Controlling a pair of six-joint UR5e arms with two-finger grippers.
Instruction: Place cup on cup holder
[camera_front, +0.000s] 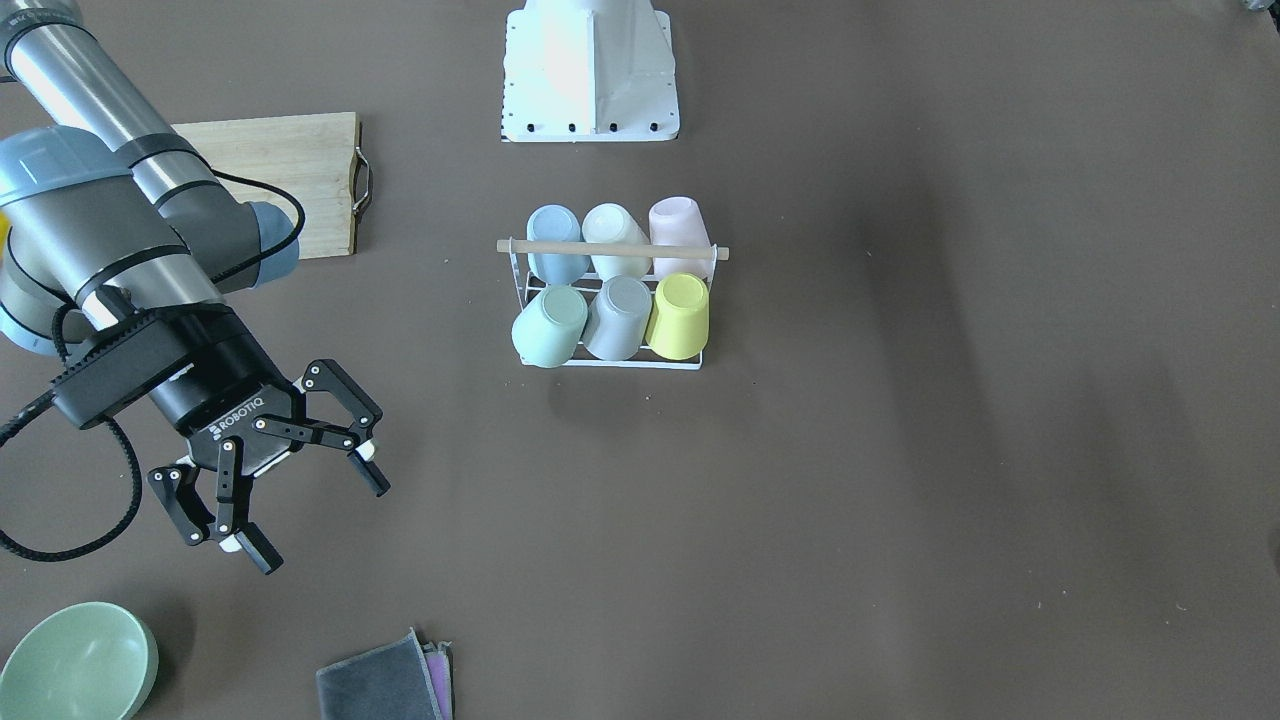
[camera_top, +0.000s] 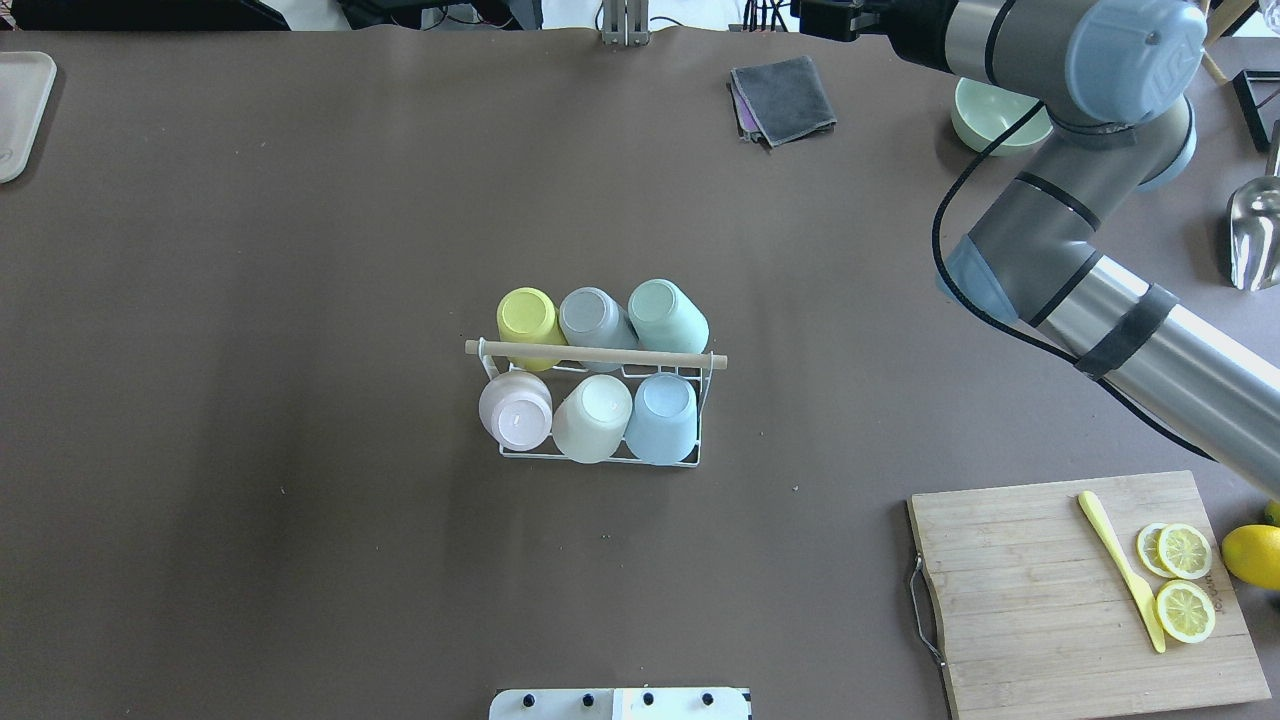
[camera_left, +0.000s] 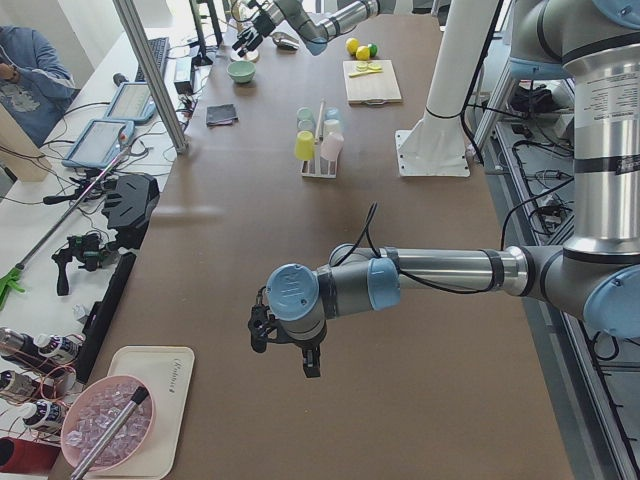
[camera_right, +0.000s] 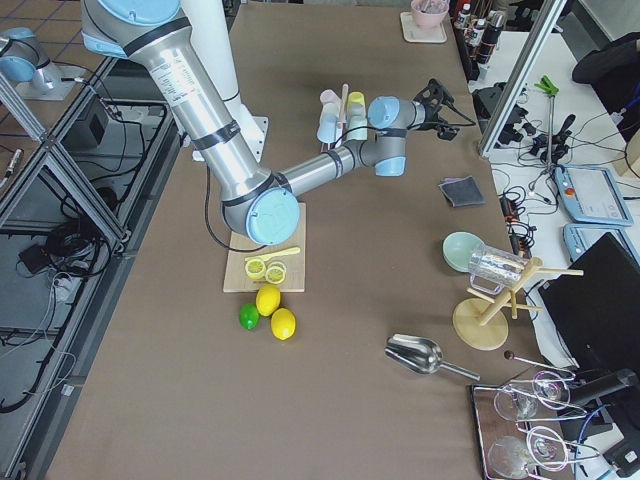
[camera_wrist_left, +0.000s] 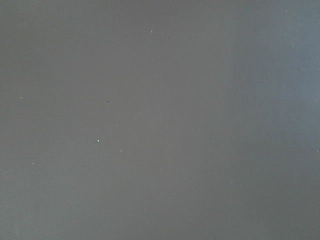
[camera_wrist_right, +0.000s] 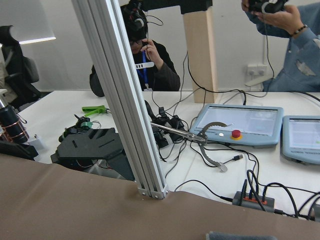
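At lower left we see the right gripper (camera_front: 320, 522) spread empty, well apart from the rack (camera_front: 610, 364); the left gripper (camera_left: 286, 352) is open and empty too.

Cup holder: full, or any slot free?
Full. The cup holder carries six upside-down cups, three per row; no bare prong shows in the overhead or front-facing view.

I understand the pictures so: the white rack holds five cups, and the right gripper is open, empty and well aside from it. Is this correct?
Not fully. The cup holder holds six cups, three in each row, as the overhead exterior view shows. The right gripper is open, empty and well aside from it.
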